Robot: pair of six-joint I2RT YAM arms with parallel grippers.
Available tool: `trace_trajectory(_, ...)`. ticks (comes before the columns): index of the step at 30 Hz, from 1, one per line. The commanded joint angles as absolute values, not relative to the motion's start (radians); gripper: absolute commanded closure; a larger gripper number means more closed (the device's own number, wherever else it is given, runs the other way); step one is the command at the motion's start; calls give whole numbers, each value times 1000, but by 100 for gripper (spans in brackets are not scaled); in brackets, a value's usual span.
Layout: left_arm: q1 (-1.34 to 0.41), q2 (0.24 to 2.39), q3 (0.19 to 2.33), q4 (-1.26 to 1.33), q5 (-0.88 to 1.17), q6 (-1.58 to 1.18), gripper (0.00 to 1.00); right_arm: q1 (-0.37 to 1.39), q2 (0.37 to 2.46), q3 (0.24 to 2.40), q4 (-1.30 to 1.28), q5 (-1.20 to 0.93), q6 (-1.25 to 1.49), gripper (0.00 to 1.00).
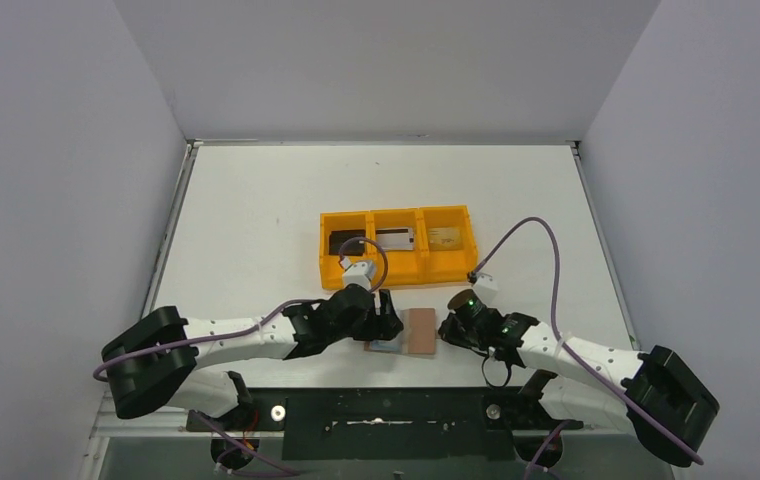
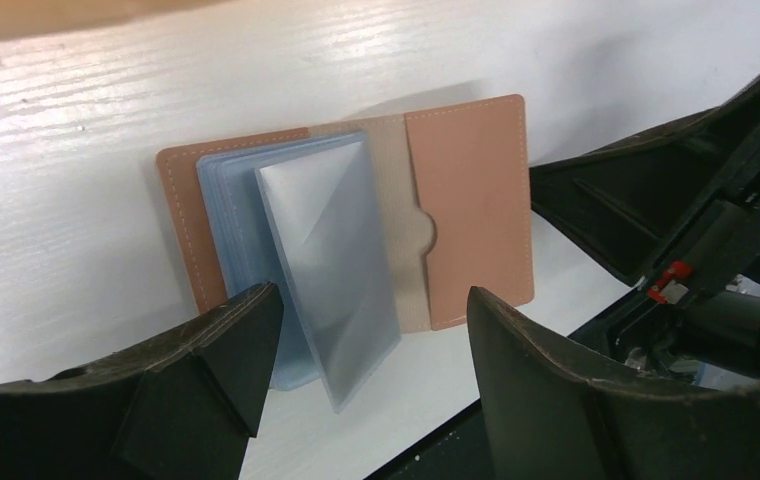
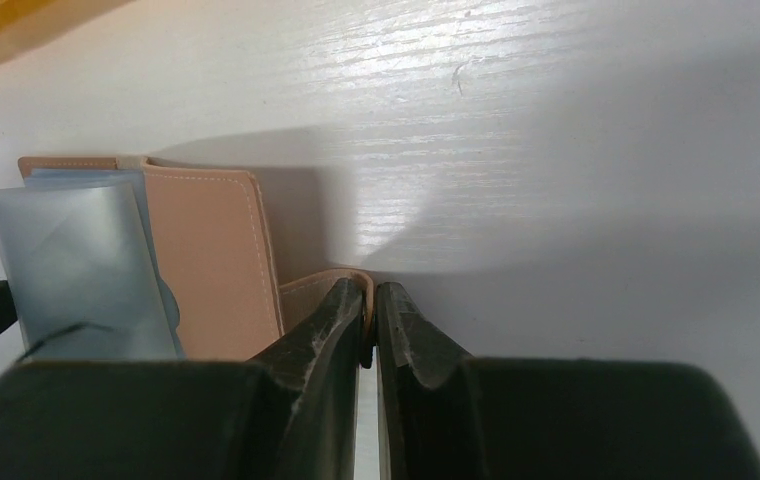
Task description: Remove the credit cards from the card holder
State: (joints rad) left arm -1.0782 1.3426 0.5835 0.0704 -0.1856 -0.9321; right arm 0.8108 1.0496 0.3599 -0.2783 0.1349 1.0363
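Note:
The brown card holder (image 1: 419, 331) lies open at the near table edge between my grippers. In the left wrist view, the card holder (image 2: 471, 200) shows its grey-blue sleeves (image 2: 331, 250), one raised; no card shows in them. My left gripper (image 2: 371, 330) is open and empty, with its jaws either side of the sleeves' near end. My right gripper (image 3: 368, 300) is shut on the holder's snap tab (image 3: 306, 290). The black card (image 1: 346, 245), silvery card (image 1: 396, 239) and gold card (image 1: 444, 237) each lie in a compartment of the orange tray.
The orange three-compartment tray (image 1: 396, 275) stands just beyond the grippers, mid-table. White walls enclose the table on the left, right and back. The black base plate (image 1: 386, 410) runs along the near edge, close under the holder.

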Motion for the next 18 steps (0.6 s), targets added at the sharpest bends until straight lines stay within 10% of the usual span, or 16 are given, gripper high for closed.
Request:
trace_trajectory(1,-1077,1378,649,35,-191,-948,33,805,1072,377,-301,183,1015,98)
trace_trajectory(18,-1077,1463,643,259,-7,-947,34,805,1111,403,-302,183,1006,98)
